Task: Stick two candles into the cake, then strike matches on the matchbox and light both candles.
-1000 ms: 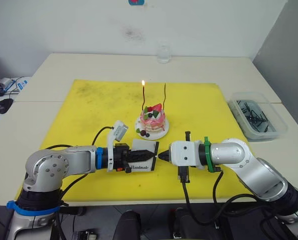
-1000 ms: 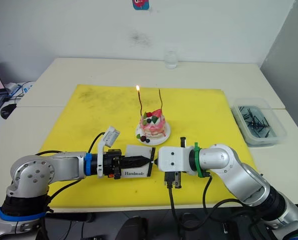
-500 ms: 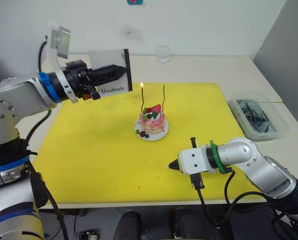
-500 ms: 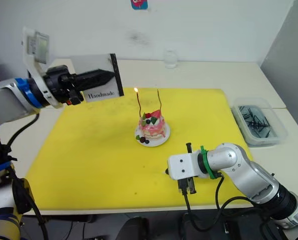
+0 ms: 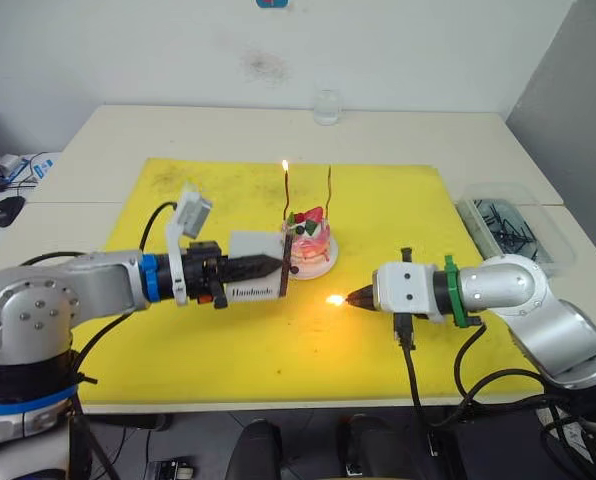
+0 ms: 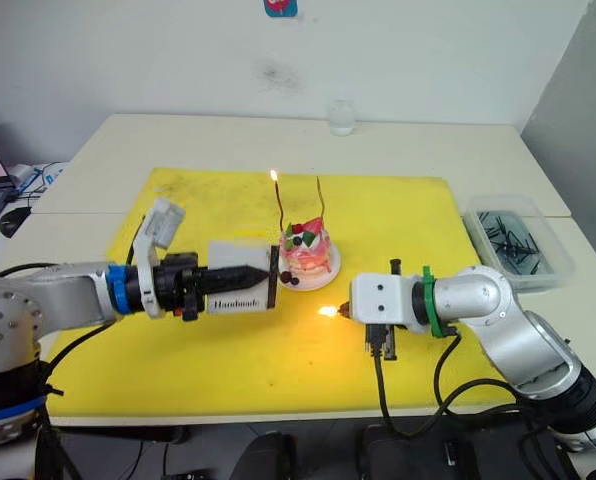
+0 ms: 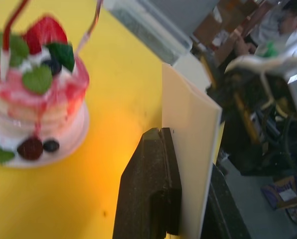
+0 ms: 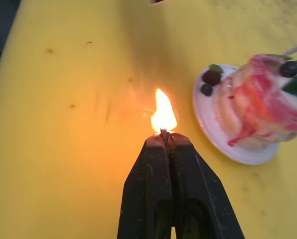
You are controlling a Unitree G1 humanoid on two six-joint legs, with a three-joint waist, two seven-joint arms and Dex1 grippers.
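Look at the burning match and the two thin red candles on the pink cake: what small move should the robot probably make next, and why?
Probably lift the right gripper, shut on the short burning match, up to the unlit thin red candle. The other candle on the small pink cake already has a flame, and the left gripper holds the white matchbox just left of the cake.

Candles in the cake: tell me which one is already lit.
The candle on the robot's left carries a small flame at its tip. The candle on the robot's right has a dark, unlit tip; both stand in the cake.
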